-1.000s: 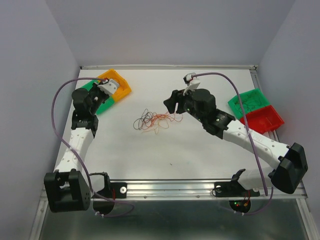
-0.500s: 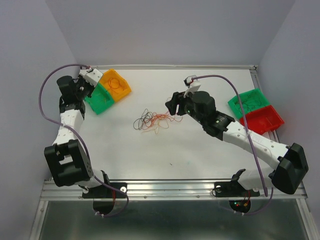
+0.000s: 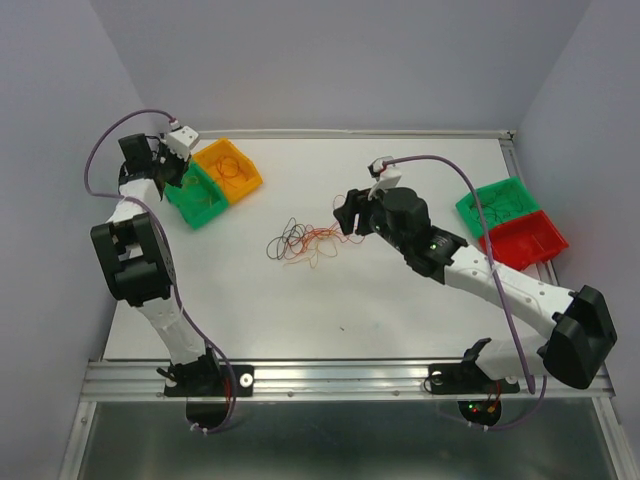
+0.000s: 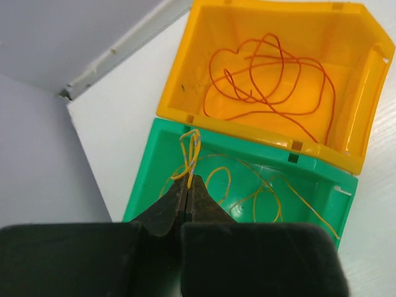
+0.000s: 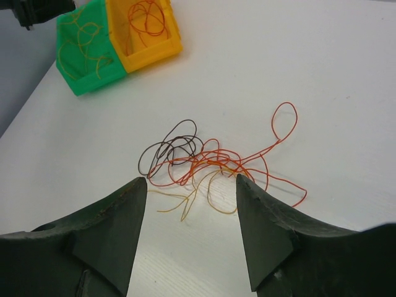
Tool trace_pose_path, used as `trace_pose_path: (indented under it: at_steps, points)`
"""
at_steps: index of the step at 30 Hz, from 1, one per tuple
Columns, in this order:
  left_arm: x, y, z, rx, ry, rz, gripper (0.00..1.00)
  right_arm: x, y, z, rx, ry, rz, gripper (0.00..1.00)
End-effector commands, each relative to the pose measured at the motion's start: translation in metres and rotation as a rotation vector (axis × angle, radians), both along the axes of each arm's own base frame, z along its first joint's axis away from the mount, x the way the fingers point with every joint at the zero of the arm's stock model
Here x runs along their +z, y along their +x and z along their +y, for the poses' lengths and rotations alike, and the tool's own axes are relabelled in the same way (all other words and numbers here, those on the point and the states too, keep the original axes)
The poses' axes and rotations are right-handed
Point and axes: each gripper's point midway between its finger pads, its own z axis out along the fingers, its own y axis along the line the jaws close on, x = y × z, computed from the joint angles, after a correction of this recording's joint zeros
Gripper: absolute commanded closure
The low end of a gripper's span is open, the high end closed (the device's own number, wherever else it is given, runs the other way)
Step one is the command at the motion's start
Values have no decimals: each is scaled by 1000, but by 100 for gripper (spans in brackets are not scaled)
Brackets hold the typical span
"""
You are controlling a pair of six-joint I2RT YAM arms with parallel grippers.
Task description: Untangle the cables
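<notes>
White counter carries a tangle of thin coloured wires that looks limp and light, so pinch an outer loop; right pincer released, left pincer clenches a yellow wire.

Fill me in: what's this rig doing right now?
It's sorting cables out of a tangle. The left pincer is shut on a yellow cable above the green bin at the table's far left corner, which already holds yellow strands. The orange bin beside it holds an orange cable. The right pincer is open and hovers near the remaining tangle of brown, red, orange and yellow strands mid-table.
</notes>
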Motion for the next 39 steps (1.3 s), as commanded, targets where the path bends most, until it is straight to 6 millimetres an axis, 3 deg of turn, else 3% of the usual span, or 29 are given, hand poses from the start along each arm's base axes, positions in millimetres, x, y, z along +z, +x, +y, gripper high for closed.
trace_pose_path:
  at_steps: [1,4,8,9,10,11,15,20,26,29,35,39]
  points:
    - [-6,-2,4,6,-14,123,100,17,2,1,-9,38,-55,35]
    - [-28,-2,16,52,4,206,100,13,4,4,-4,35,-46,35]
    - [-31,-5,16,50,12,228,97,9,5,7,2,36,-36,35]
    - [-32,-8,15,43,12,238,89,9,6,7,1,35,-35,35]
    - [-30,-8,13,28,22,238,72,8,5,8,0,35,-33,35]
    - [-31,-10,14,21,26,248,66,6,6,7,-2,34,-30,35]
    - [-18,-15,14,21,43,249,48,-7,9,8,-8,8,-10,35]
    - [21,-23,12,27,70,172,35,-23,12,13,-4,-18,16,35]
    - [63,-33,14,60,107,96,32,-33,14,15,-1,-35,33,35]
    - [73,-38,11,57,108,76,32,-35,15,15,0,-38,34,35]
    - [64,-34,6,47,106,100,34,-38,15,15,-1,-45,39,35]
    - [46,-50,-17,-94,84,185,41,-41,15,12,-8,-51,41,36]
